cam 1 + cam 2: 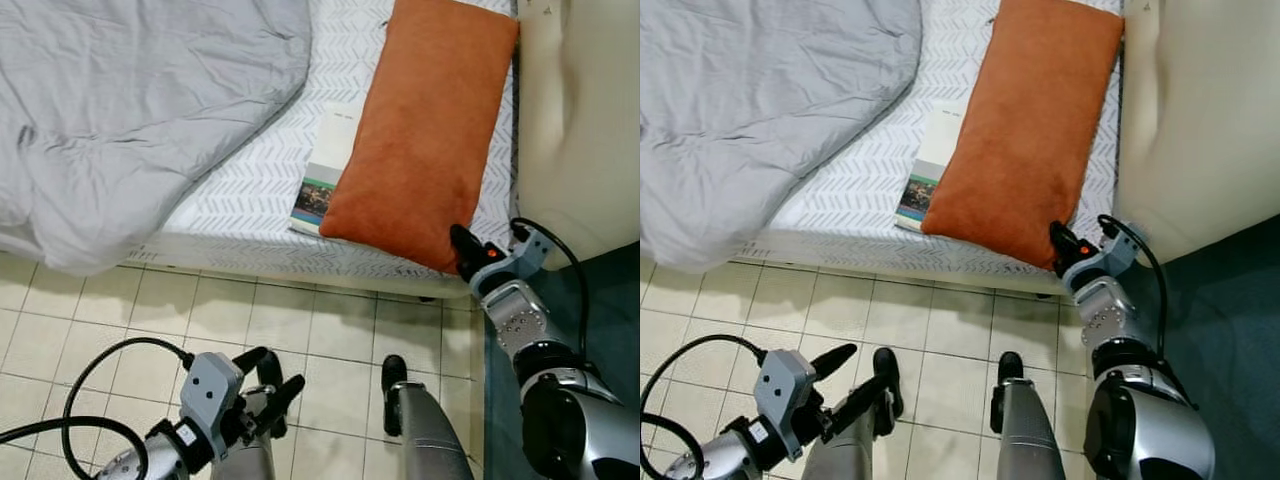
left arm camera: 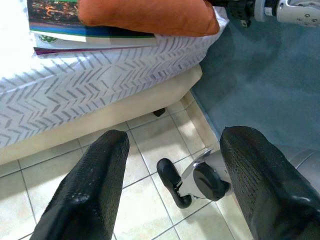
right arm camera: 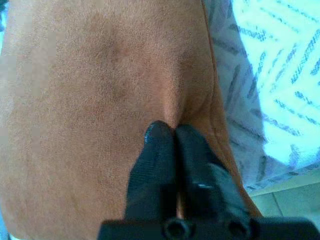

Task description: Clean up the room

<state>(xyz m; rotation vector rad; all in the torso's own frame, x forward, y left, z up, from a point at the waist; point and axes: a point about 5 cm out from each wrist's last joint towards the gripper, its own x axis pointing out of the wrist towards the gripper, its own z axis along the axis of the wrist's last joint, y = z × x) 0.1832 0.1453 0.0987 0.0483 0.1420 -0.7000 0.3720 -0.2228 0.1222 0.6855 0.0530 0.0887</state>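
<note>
Down low, closest in, the left gripper (image 1: 275,385) hangs over the tiled floor (image 1: 300,330) with its jaws released, the two black fingers (image 2: 92,190) spread wide apart and holding nothing. Just beside it stand the robot's own legs, black feet on the pale tiles. Up on the right, the right gripper (image 1: 1060,240) is at the near corner of the orange pillow (image 1: 425,130), and its jaws are clenched on the pillow: the wrist view has the fingertips (image 3: 165,137) pressed together with a fold of the orange fabric puckered between them. The pillow lies lengthwise on the bed (image 1: 240,200), along its right side, next to a cream padded wall (image 1: 1200,110). A book (image 1: 325,170) sits on the patterned sheet, partly tucked under the pillow's left edge. A rumpled grey duvet (image 1: 130,110) covers the left part of the bed and droops over its front edge.
</note>
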